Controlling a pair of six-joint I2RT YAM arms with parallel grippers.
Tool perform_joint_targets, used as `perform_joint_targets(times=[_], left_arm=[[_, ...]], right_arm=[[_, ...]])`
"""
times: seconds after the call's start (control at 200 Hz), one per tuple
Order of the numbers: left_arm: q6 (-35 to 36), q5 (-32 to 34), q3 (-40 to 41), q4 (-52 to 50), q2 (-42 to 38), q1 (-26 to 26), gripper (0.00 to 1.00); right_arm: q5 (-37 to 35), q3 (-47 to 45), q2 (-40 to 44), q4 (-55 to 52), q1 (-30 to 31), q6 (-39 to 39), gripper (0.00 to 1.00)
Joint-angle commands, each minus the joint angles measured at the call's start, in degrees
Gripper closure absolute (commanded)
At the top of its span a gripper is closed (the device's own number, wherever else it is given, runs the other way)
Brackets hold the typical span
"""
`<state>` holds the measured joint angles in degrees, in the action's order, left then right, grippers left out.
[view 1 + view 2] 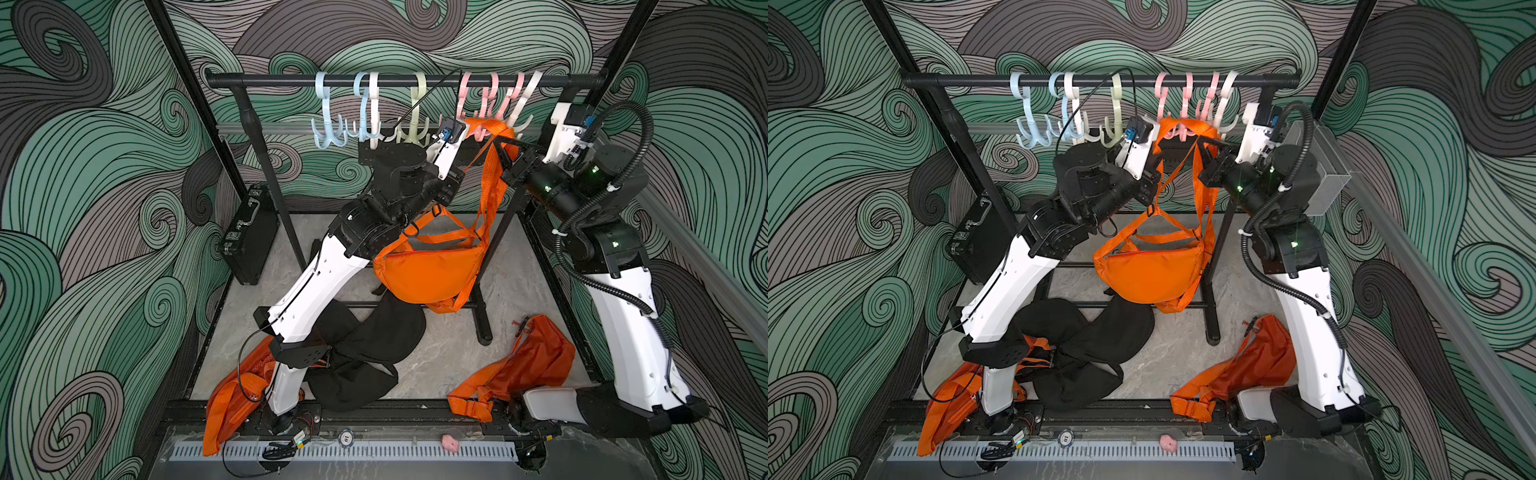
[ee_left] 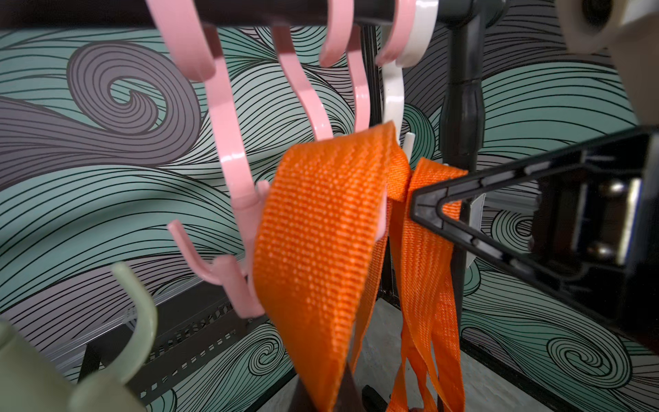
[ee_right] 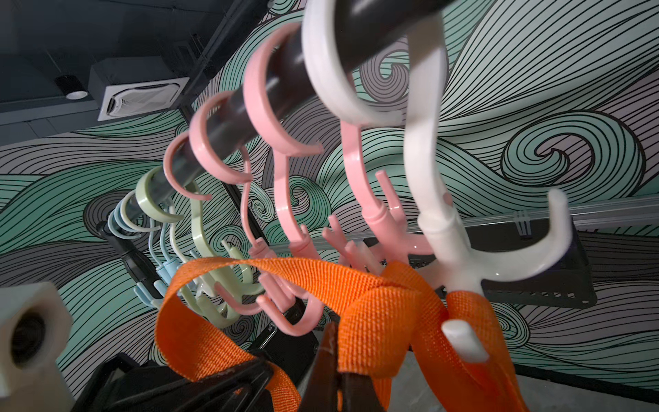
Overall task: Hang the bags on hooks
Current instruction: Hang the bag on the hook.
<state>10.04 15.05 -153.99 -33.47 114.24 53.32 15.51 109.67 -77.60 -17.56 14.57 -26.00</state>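
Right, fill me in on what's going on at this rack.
Both arms are hanging an orange bag on the hooks along the black rail. The left gripper and right gripper are each shut on the bag's orange strap, holding it up so the bag dangles below. The strap lies across the prongs of a pink hook and against a white hook. Whether it is properly seated is not clear, and neither gripper has let go.
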Motion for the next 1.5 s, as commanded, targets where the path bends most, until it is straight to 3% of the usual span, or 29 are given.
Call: perform_joint_targets(times=[0.0, 0.345, 0.725, 1.086, 1.326, 1.416, 1.496], left_arm=[[-1.47, -3.3, -1.84, -1.32, 1.82, 0.11, 1.0], [-1.78, -4.68, -1.61, -2.42, 3.0, 1.33, 1.0], [-3.53, -4.09, 4.89, -2.41, 3.27, 1.17, 1.0], [-5.37, -5.96, 8.43, -2.88, 4.47, -0.62, 1.0], [-4.71, -7.44, 9.17, -3.51, 4.73, -0.67, 1.0], [-5.03, -8.16, 9.36, -3.79, 3.9, -0.67, 0.9], [-5.31, -8.25, 11.56, -3.5, 1.89, -0.67, 0.72]], right_arm=[[0.8, -0.63, 0.81, 2.15, 0.47, -1.76, 1.0], [0.31, -4.32, 1.12, 4.52, 0.89, -3.2, 1.0], [-0.54, -10.42, 3.92, 5.93, 0.95, -3.53, 1.0], [-2.99, -14.69, 6.69, 3.16, 0.95, 0.26, 1.0], [-10.04, -18.1, 9.71, -0.03, -0.27, 1.92, 1.0], [-13.56, -18.43, 10.69, -1.76, -0.94, 1.99, 1.0], [-15.63, -18.78, 11.6, -2.65, -1.88, 1.92, 1.0]])
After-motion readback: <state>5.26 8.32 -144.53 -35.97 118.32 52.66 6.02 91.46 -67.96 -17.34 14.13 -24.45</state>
